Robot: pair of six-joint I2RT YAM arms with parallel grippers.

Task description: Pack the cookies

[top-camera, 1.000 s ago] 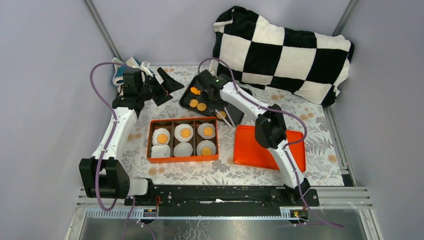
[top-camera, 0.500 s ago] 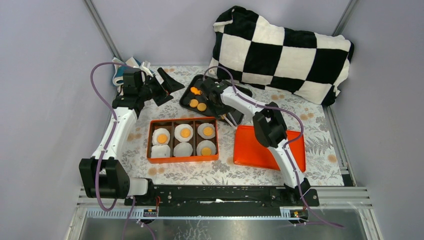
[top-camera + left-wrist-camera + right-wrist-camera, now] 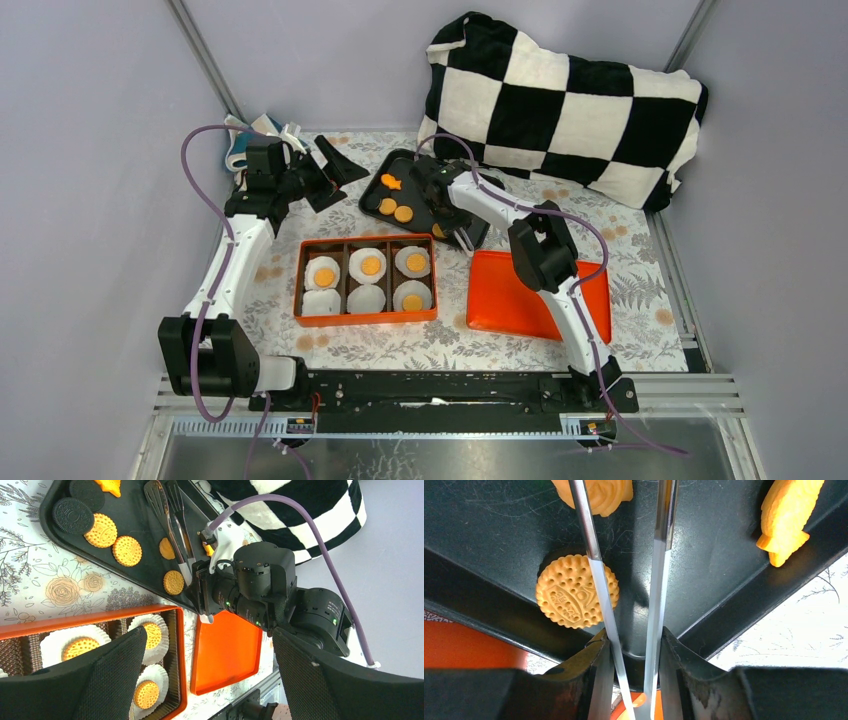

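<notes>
Box (image 3: 366,319): 6 cups (image 3: 366,299), 4 with cookies (image 3: 371,266); right gripper (image 3: 634,638) holds tongs (image 3: 659,580).

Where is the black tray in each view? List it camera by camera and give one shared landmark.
Top external: the black tray sits at centre back, just behind the orange box.
Left wrist: it runs diagonally across the upper left.
Right wrist: it fills most of the frame.
Shared landmark: the metal tongs held by the right gripper over the tray's corner.
</notes>
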